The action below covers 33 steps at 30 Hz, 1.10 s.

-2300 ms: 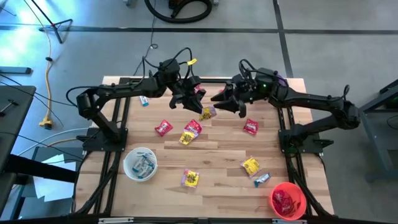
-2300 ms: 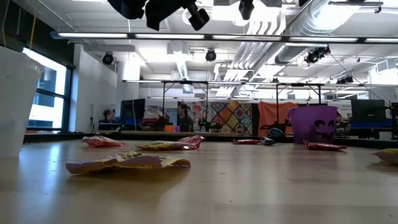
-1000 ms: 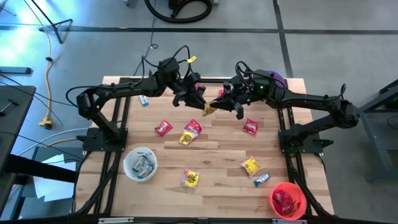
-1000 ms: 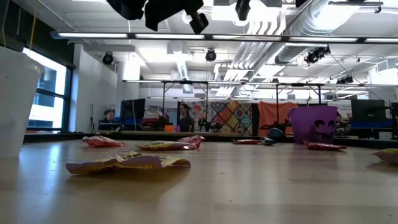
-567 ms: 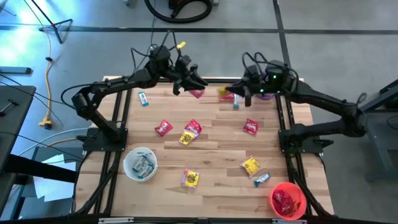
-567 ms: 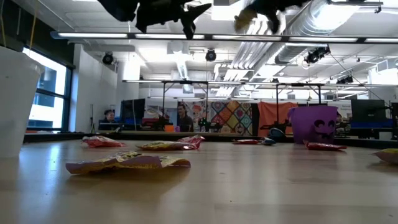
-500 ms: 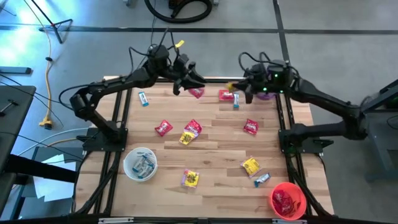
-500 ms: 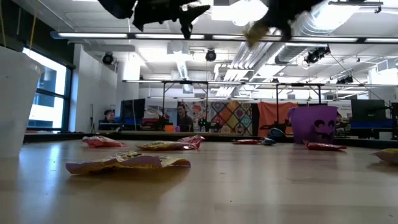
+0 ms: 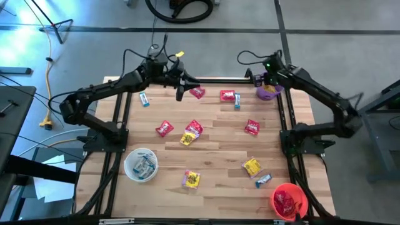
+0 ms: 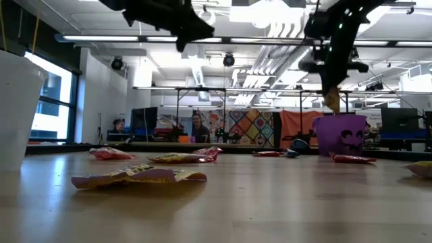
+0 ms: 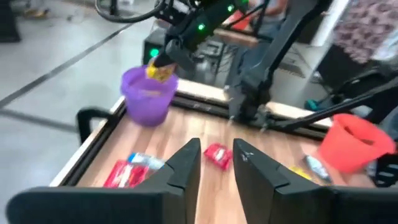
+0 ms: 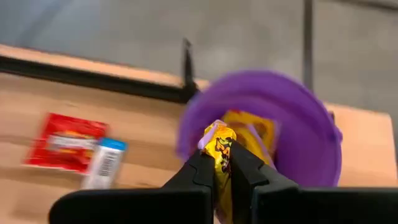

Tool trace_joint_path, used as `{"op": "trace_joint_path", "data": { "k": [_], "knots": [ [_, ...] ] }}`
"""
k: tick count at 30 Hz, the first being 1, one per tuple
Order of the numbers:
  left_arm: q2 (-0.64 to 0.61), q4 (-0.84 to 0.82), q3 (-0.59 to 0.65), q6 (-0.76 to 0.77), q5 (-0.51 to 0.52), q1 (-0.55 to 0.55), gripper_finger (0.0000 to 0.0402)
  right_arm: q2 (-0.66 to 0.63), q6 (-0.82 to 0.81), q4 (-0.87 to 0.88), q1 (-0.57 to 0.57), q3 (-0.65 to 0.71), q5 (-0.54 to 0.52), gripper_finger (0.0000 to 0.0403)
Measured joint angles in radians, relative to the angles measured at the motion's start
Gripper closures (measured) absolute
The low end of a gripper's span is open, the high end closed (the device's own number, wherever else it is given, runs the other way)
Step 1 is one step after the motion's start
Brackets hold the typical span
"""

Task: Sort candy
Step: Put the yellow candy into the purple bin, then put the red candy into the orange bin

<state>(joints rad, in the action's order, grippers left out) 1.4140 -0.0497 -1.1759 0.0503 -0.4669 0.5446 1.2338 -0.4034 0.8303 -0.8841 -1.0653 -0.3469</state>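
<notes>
A: Where is the right gripper [image 12: 222,163]?
B: Above the purple bowl [image 12: 283,112] at the far right corner of the surface [image 9: 219,156]; its jaws are pinched on a yellow candy [image 12: 219,144] that hangs just over the bowl's mouth, with another yellow piece [image 12: 252,127] lying inside, beyond the jaws.

A: And the left gripper [image 11: 217,155]?
B: Raised over the far edge of the surface; its jaws stand narrowly apart with nothing between them; a red candy [image 11: 217,155] lies on the surface past the jaws, and a red and a blue piece [image 11: 130,168] lie off to one side.

A: The remaining sweets?
B: Scattered well away from both sets of jaws; red and yellow ones [image 9: 187,132] mid-surface; a yellow one [image 9: 252,166] and a blue one [image 9: 263,180] near the red bowl [image 9: 289,201]; blue ones in the clear white bowl [image 9: 140,164].
</notes>
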Motion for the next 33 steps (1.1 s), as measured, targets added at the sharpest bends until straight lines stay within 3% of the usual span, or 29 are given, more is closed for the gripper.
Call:
{"op": "trace_joint_path", "data": {
  "k": [4, 11, 21, 24, 27, 33],
  "knots": [
    [-0.046, 0.034, 0.081, 0.019, 0.054, 0.0, 0.0349, 0.095, -0.004, -0.004, -0.049, 0.0, 0.01, 0.0395],
    [-0.115, 0.051, 0.146, 0.026, 0.059, 0.0, 0.0375, 0.199, -0.071, -0.033, -0.111, 0.0, 0.078, 0.0381],
    [-0.188, 0.055, 0.243, 0.007, 0.063, 0.049, 0.0382, 0.193, -0.155, 0.032, -0.117, -0.041, 0.089, 0.0216],
    [-0.203, 0.056, 0.304, 0.001, 0.063, 0.066, 0.0393, 0.167, -0.12, 0.065, -0.082, -0.093, 0.076, 0.0195],
    [-0.231, 0.071, 0.365, 0.001, 0.062, 0.079, 0.04, 0.128, -0.112, 0.069, 0.003, -0.124, 0.071, 0.0223],
    [-0.311, 0.148, 0.464, 0.027, 0.052, 0.109, 0.0401, 0.102, -0.211, 0.015, 0.268, -0.133, 0.116, 0.0371]
  ]
}}
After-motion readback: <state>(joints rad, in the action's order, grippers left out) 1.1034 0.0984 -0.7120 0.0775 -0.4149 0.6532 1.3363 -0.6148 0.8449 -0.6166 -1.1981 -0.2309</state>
